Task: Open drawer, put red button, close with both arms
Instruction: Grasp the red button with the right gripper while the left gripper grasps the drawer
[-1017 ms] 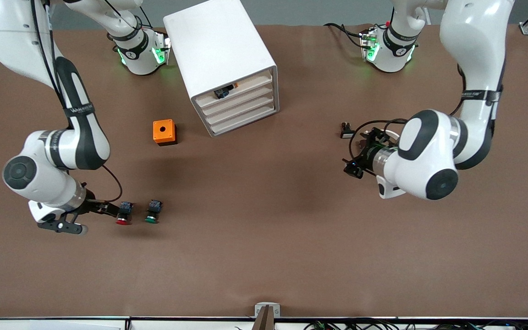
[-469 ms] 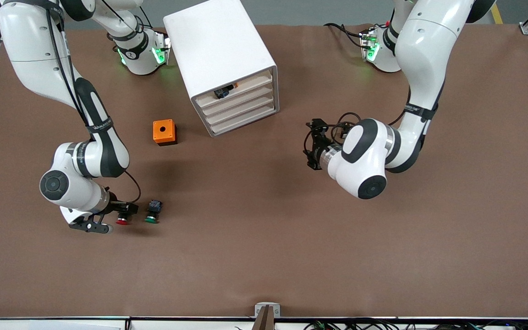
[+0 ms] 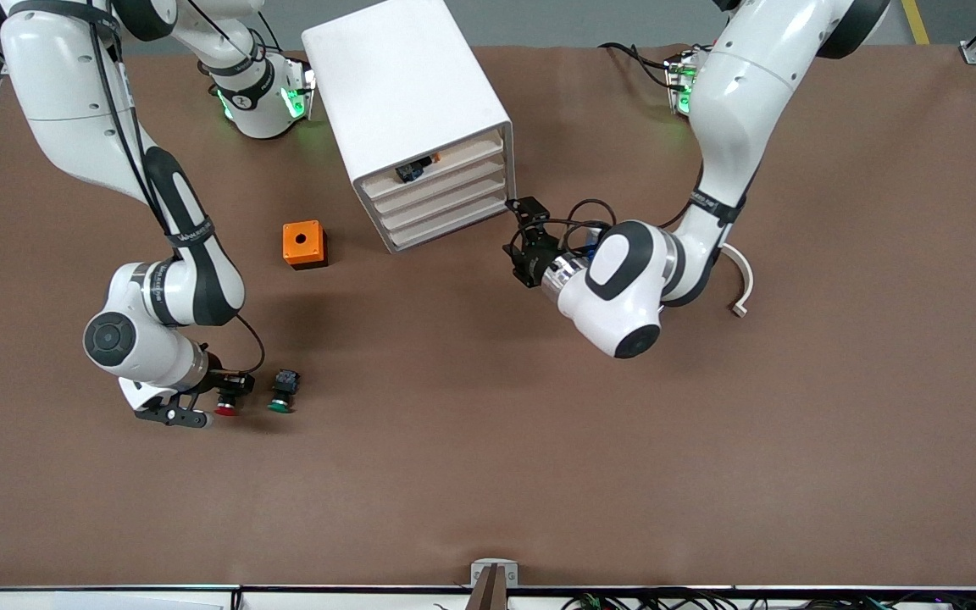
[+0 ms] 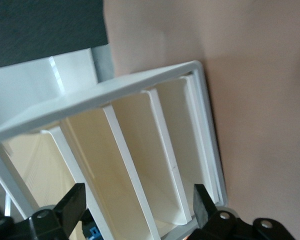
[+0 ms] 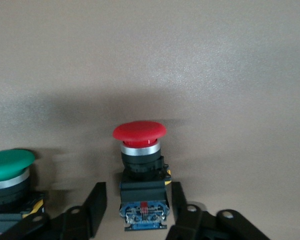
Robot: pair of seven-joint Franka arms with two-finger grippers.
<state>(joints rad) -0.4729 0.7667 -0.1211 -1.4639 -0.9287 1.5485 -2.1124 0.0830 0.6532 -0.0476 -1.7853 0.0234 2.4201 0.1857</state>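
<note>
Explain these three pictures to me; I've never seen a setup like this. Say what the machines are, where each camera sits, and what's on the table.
Two white robot arms work at a brown table. The wide picture looks down from a high camera facing them; the two close-ups come from cameras on their wrists. The right gripper sits open around the red button, fingers either side of its body, not yet closed. A green button lies beside it. The left gripper, also open, is in front of the white cabinet, near its drawers. An orange box rests near the cabinet, toward the right arm's end.
</note>
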